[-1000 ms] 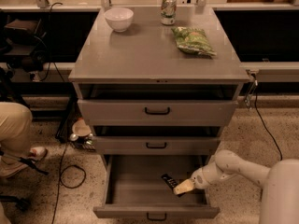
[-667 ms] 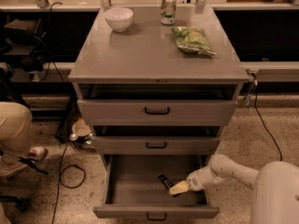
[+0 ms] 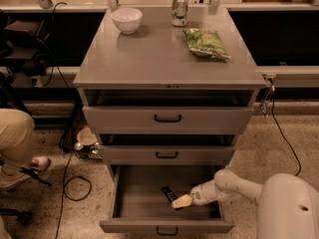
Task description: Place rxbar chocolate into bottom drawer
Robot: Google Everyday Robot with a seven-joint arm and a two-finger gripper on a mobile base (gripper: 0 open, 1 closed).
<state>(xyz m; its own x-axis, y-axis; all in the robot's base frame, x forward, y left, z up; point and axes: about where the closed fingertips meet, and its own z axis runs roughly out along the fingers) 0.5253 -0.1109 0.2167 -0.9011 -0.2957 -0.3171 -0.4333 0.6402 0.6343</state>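
**Setting.** Speckled floor and a grey metal cabinet with a flat grey worktop [image 3: 149,59] and three drawers below it.

**Chocolate bar** [image 3: 168,193]. It has a dark wrapper and lies slanted inside the bottom drawer, right of centre and towards the near side.

**Bottom drawer** [image 3: 134,203]. The deepest of the three. It is pulled well out, with a black handle on its near front.

**Claw** [image 3: 181,201]. It has a pale tip and reaches in from the right on a white arm [image 3: 239,184]. It meets the bar's near end. Whether it is grasping the bar or has let go cannot be told.

**Step in hand (judged).** Setting the bar down.
- The bar should rest flat on the drawer floor before it is let go.
- The claw should then lift straight off so the wrapper is not dragged.
- The way out is to the right and towards the near side, clear of the drawer's side wall and of the middle drawer [image 3: 167,155] overhead.

**Other items.**
- Top drawer [image 3: 168,118], standing slightly out.
- On the worktop: a white bowl [image 3: 126,20] at far left, a can [image 3: 179,9] at far centre, and a green snack bag [image 3: 205,43] to the right.
- A person's leg [image 3: 15,133] at the left edge.
- Cables [image 3: 75,183] on the floor.
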